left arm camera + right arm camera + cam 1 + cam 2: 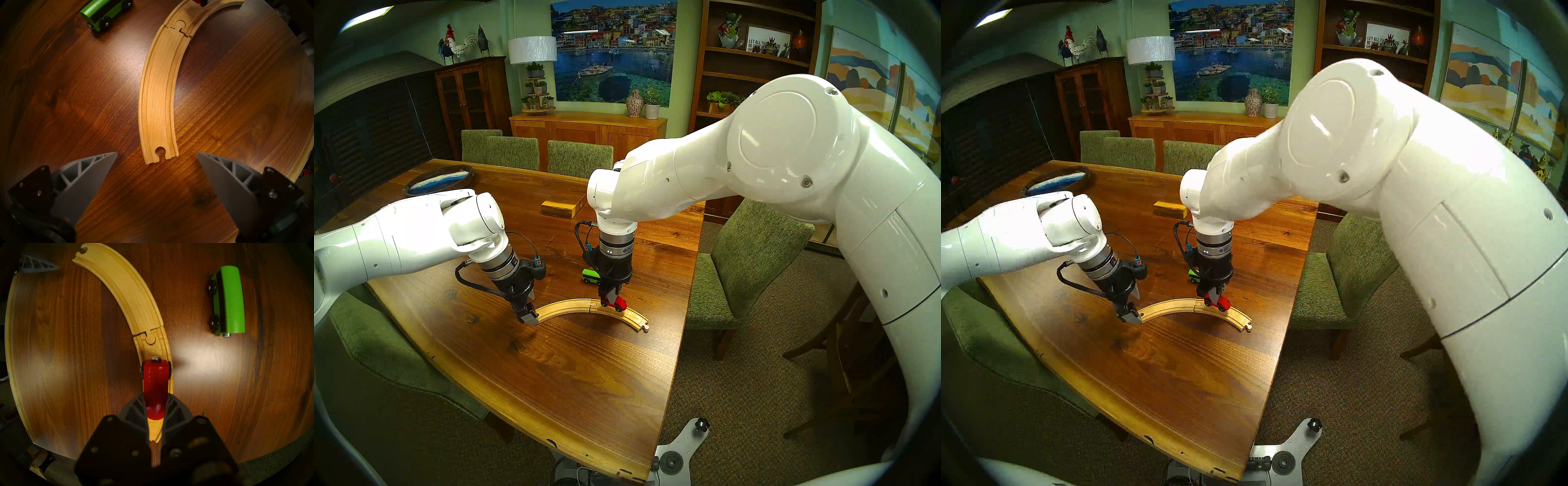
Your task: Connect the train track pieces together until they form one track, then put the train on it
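Two curved wooden track pieces sit joined on the walnut dining table point(572, 390), peg locked into socket, making one pale arc point(566, 307) that bows away from the robot. The joint point(180, 27) shows clean in the left wrist view, seated flush.

Over the right half of that arc, the right gripper point(614, 298) points straight down with its fingers clamped on the red engine point(618, 303). From the right wrist view the red engine's point(155, 378) black wheels line up over the track's point(129, 293) grooves, its nose pinched between the grey fingers point(136, 408). Whether the wheels are actually resting in the grooves, I cannot tell.

The green carriage point(590, 276) stands on the table behind the right gripper, off the track and well apart from it.

The left gripper point(157, 155) hovers at the arc's free left end, jaws spread wide and empty, the socket end point(160, 151) lying between the fingertips.

A rectangular wooden block point(563, 205) lies farther back on the table.
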{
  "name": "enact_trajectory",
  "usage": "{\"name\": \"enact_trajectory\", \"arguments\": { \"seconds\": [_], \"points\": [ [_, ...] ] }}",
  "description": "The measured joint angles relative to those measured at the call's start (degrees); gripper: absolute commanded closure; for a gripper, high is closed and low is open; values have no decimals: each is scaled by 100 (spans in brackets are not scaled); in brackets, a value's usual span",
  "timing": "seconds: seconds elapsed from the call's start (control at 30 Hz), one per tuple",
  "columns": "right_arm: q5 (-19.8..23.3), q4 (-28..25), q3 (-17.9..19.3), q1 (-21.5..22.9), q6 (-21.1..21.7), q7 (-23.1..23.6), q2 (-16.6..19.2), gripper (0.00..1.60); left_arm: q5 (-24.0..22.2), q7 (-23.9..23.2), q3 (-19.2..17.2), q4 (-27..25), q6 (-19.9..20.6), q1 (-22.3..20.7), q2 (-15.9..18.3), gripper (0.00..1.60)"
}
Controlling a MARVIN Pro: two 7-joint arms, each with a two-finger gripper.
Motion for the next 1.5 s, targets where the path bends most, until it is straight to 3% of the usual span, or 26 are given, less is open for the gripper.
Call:
{"name": "enact_trajectory", "arguments": {
  "seconds": [0.47,0.93,1.5],
  "points": [
    [61,214,65,-48,-216,-198,-94,160,0,0,-2,0,0,1,0,0],
    [-345,753,-240,-306,-334,470,-457,160,0,0,-4,0,1,1,0,0],
    [-612,1144,-509,-528,-512,966,-725,160,0,0,-6,0,2,3,0,0]
  ]
}}
